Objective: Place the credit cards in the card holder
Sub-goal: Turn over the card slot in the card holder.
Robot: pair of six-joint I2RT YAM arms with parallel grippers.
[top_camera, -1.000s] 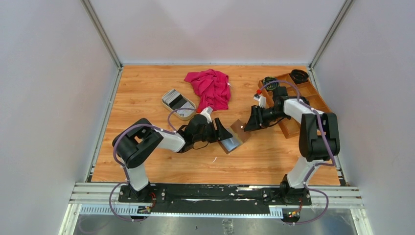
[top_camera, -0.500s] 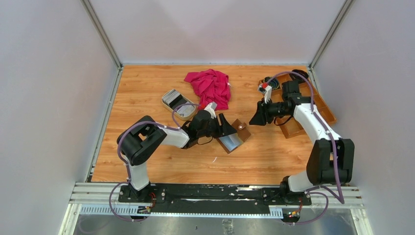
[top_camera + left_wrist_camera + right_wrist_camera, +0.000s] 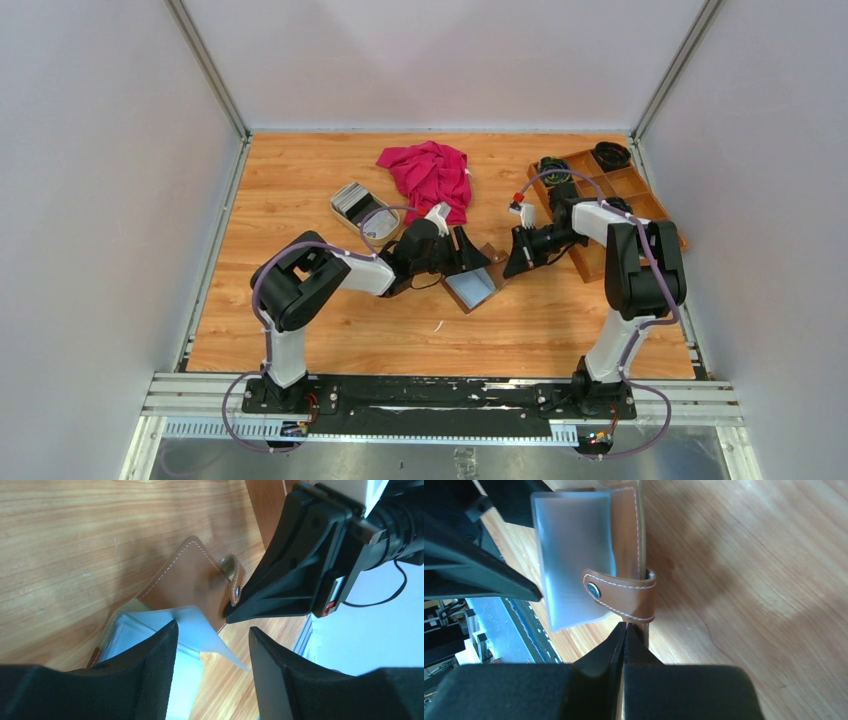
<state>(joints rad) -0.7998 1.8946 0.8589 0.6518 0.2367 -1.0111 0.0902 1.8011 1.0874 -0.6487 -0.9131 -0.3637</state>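
At the middle of the wooden table (image 3: 290,200), the small brown leather folding card holder (image 3: 192,577) lies open, its pale grey inner sleeve (image 3: 200,625) raised off the leather. The left gripper (image 3: 212,628) stands with its 2 fingers apart and the sleeve's edge between them, apparently to keep the pocket spread. The right gripper (image 3: 625,630), fingers pressed together, touches the holder's edge just under the snap tab (image 3: 621,592), probably to steady it; whether leather is pinched cannot be told. The stack of thin grey and white credit cards (image 3: 350,196) sits in the beige oval dish (image 3: 337,210), well apart from both grippers.
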